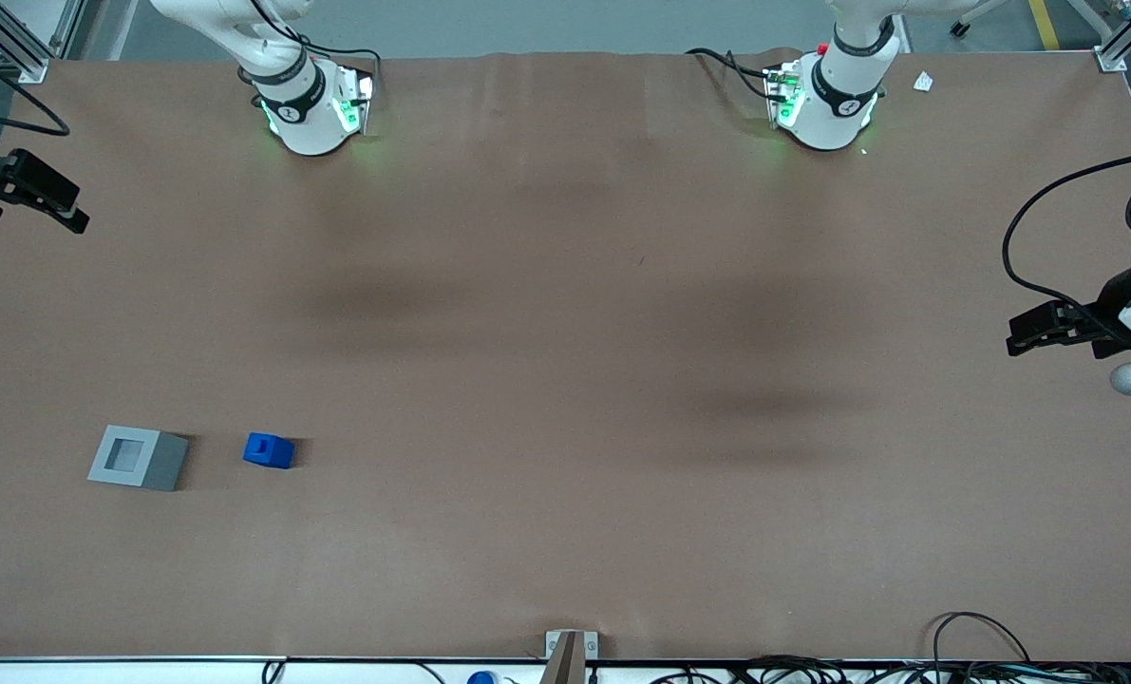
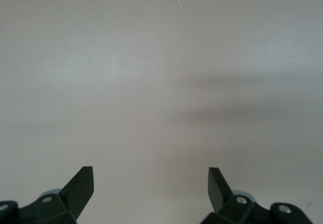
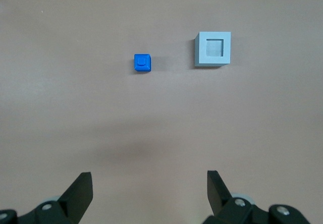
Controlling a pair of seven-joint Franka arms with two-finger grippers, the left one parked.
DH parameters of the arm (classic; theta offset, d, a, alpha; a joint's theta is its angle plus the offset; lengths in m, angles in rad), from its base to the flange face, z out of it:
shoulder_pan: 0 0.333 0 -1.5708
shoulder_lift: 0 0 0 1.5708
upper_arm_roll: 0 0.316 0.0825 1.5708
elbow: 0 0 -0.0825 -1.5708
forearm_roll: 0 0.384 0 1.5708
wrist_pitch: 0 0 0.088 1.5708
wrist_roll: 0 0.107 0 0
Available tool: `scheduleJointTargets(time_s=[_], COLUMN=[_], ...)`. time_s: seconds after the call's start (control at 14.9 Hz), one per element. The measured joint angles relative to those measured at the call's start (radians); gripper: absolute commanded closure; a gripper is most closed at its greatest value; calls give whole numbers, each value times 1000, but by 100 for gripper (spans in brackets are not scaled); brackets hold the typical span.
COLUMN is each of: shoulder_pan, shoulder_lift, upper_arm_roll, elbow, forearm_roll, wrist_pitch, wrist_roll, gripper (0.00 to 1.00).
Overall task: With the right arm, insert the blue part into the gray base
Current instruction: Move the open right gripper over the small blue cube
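The blue part [image 1: 269,450] stands on the brown table beside the gray base [image 1: 138,457], a small gap apart, at the working arm's end of the table. The base's square recess faces up and is empty. Both also show in the right wrist view: the blue part [image 3: 143,63] and the gray base [image 3: 213,49]. My right gripper [image 3: 150,181] is open and empty, high above the table and well apart from both. In the front view the gripper [image 1: 71,211] is at the table's edge, farther from the front camera than the two blocks.
The right arm's green-lit base [image 1: 311,109] stands at the table's back edge. Cables [image 1: 983,655] and a metal bracket [image 1: 570,655] lie along the edge nearest the front camera. A small white scrap [image 1: 923,82] lies near the parked arm's base.
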Motion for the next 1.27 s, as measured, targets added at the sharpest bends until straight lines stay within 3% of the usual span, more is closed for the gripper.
scheduleJointTargets(time_s=[0.74, 1.27], shoulder_pan=[0, -3], shoulder_lift=[17, 198], upper_arm_roll=[-1, -4], elbow=[-13, -46], forearm_roll=[0, 0], wrist_pitch=[18, 137], wrist_roll=[-1, 0], gripper=[0, 0])
